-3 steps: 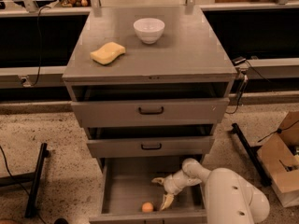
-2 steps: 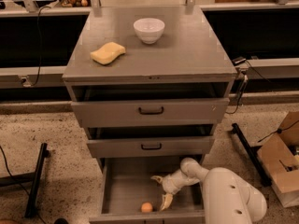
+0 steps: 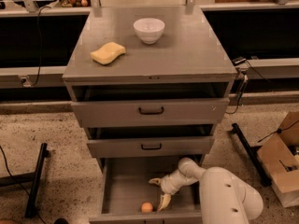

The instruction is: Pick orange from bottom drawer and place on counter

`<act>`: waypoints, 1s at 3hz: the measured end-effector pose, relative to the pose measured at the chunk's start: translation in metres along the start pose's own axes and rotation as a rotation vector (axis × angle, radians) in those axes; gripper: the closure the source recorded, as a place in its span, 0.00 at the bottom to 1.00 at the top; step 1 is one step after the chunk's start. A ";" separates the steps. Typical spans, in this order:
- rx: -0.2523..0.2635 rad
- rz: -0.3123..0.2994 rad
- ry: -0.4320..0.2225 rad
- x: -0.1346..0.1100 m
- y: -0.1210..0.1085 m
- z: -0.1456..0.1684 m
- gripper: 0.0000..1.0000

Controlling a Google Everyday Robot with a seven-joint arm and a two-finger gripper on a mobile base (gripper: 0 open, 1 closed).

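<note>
Lingering in the deep grey metal bottom drawer [image 3: 125, 185], your white gripper [image 3: 159, 192] is still gaping beside the ungrasped small round orange [image 3: 146, 207].

— Where's the orange [image 3: 146, 207]?
— In the bottom drawer [image 3: 126, 183], on its floor close to the front wall, near the middle. It's small, round and smooth.
— And the drawer itself?
— Grey metal, pulled well out, lowest and deepest of the stack.
— The gripper [image 3: 160, 192]?
— Down inside that drawer, just right of the orange. Its pale fingers [image 3: 164, 202] are spread apart. The lower one points down beside the fruit; I cannot tell if it touches.
— The surface [image 3: 187, 55]?
— Flat, grey, slightly glossy, on top of the cabinet, well above the orange.
</note>
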State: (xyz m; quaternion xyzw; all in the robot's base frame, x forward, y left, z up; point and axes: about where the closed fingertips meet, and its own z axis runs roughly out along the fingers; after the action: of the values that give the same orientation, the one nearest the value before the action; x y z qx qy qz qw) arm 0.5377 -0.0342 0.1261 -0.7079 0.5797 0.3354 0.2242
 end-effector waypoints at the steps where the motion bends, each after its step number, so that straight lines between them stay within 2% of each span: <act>1: -0.011 0.004 -0.003 0.001 0.002 0.003 0.12; 2: -0.037 0.004 -0.011 0.001 0.005 0.010 0.11; 3: -0.066 -0.002 -0.028 -0.002 0.006 0.017 0.14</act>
State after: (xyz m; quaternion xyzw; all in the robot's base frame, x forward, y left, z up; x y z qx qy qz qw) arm 0.5279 -0.0226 0.1162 -0.7107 0.5647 0.3639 0.2090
